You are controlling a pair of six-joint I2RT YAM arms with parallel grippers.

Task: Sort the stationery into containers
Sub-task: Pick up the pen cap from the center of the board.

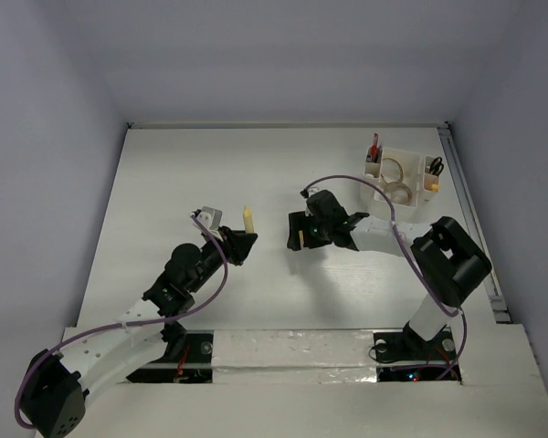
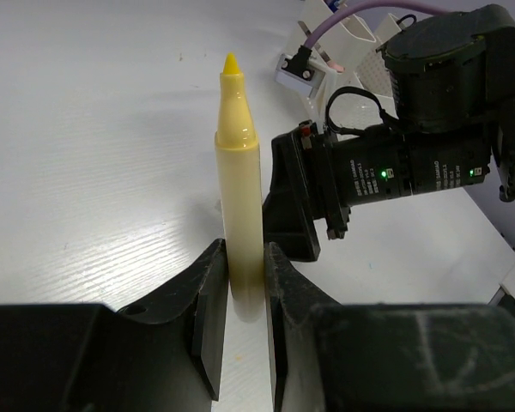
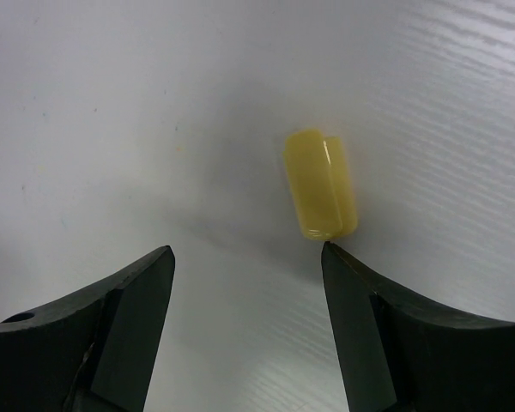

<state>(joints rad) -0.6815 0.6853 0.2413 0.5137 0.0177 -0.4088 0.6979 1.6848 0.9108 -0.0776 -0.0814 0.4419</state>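
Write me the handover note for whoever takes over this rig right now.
Left hand: shut on the uncapped yellow marker, tip pointing away from the hand.
Right hand: open, over the yellow cap, which lies on the table ungripped.
Done: organiser at the far right holds pens, tape rolls and scissors.
Left: probably cap the marker, then put it in the organiser.

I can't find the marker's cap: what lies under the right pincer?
A short yellow cap lies on its side on the white table, below the open right pincer. Its underside is hidden.
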